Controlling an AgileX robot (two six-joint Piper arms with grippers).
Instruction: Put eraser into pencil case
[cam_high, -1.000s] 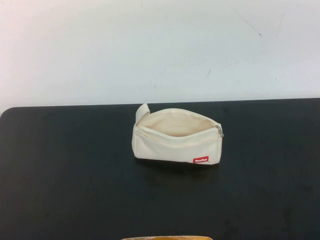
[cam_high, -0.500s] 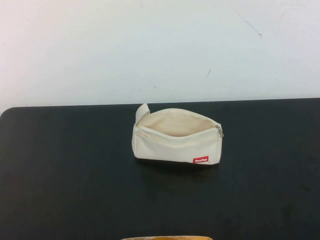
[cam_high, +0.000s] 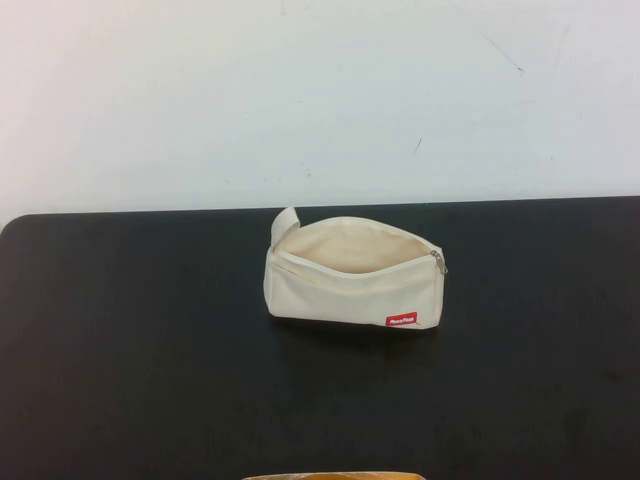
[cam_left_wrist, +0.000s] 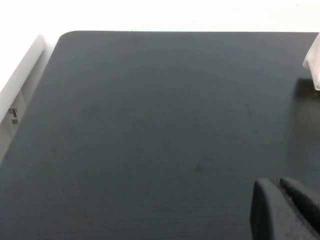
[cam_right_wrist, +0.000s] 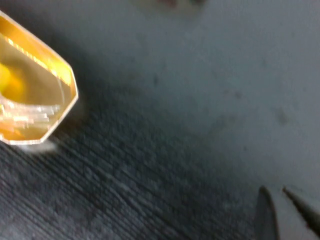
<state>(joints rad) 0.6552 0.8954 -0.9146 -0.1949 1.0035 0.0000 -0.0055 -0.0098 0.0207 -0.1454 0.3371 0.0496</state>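
Observation:
The cream-white pencil case (cam_high: 352, 283) lies at the middle of the black table (cam_high: 150, 350), its zip open and its mouth facing up, with the red tag (cam_high: 401, 320) on its front. A white bit of it shows at the edge of the left wrist view (cam_left_wrist: 314, 62). The eraser is not in view. Neither gripper shows in the high view. My left gripper (cam_left_wrist: 280, 186) is shut and empty over bare table, off to the pouch's left. My right gripper (cam_right_wrist: 274, 192) hangs low over the table with a narrow gap between its fingers, empty.
An amber see-through object (cam_right_wrist: 30, 100) stands near the right gripper; its top shows at the front edge in the high view (cam_high: 335, 476). A white wall (cam_high: 320, 100) rises behind the table. A white ledge (cam_left_wrist: 20, 85) runs beside the table's left end.

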